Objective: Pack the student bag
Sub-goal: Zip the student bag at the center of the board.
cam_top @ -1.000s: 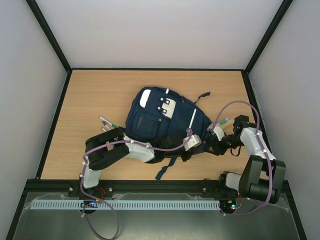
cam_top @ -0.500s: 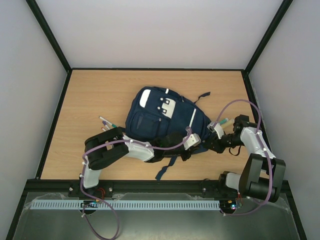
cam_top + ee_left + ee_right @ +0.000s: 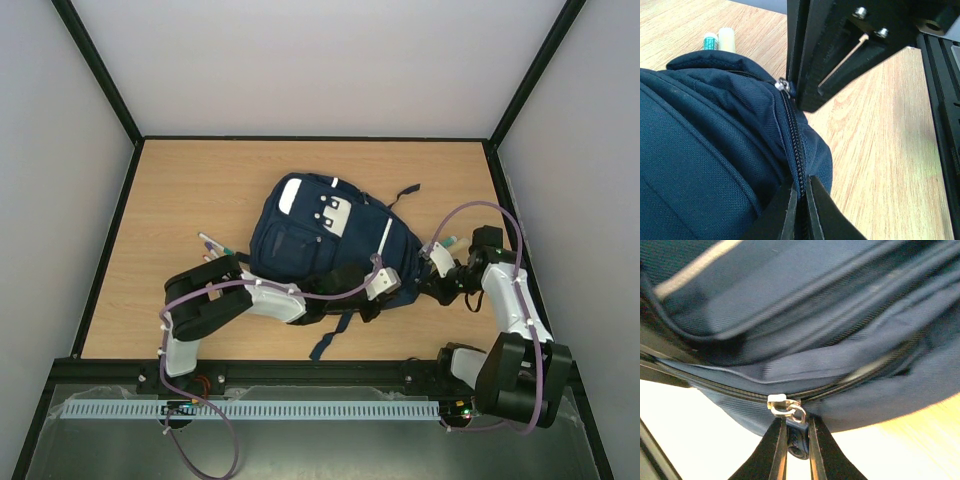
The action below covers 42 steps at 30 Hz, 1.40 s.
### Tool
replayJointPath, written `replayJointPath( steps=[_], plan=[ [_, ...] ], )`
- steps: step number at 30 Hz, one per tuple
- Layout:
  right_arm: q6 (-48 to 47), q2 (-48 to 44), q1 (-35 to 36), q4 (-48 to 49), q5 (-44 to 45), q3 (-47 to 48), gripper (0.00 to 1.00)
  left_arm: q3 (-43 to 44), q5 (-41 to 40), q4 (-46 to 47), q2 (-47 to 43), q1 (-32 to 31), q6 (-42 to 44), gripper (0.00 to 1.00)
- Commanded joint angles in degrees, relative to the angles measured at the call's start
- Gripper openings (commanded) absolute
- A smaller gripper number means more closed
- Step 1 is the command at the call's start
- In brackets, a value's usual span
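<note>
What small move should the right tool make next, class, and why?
Probably draw the zipper pull along its track: the right tool is pinched on it, the zip looks partly open, and the left tool clamps the student bag at the seam to brace it.

Nothing legible here, folks. The pale patches [image 3: 337, 215] on the student bag [image 3: 300, 250] are too small in the top view to show any lettering (if there is any at all). Up close, the wrist views give only navy fabric and a zipper [image 3: 782, 404], with no word, brand or number to read.
</note>
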Motion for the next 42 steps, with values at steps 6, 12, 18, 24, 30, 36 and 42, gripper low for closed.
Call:
replayJointPath(
  steps=[6,12,18,24,30,36,42],
  plan=[
    [0.42,2.0,-0.89,5.7,17.64,1.92,0.01,-6.08,-4.54,-4.83,-8.69,-1.26,6.76,0.05],
    [2.38,5.08,-0.86,8.47,17.87,3.88,0.01,-8.28,-9.05,-10.49,-12.43,-6.53,10.74,0.05],
    [2.73,4.53,-0.87,11.11,18.99,2.48,0.01,-10.65,-15.77,-14.78,-15.42,-12.72,11.77,0.05],
    [1.24,1.45,-0.83,12.92,17.99,-1.14,0.01,-17.12,-19.13,-15.2,-20.89,-15.61,6.9,0.06],
    [-0.21,-0.15,-0.07,11.18,14.24,-2.48,0.01,-21.34,-21.76,-19.33,-25.62,-16.11,1.58,0.26],
    [-3.53,-5.37,2.33,8.46,12.98,-5.4,0.01,-22.88,-30.28,-28.67,-36.86,-16.0,-10.72,0.59],
    [-5.43,-10.88,4.81,7.25,13.97,-8.7,0.01,-20.59,-36.93,-49.25,-46.23,-8.41,-28.54,0.48]
  ],
)
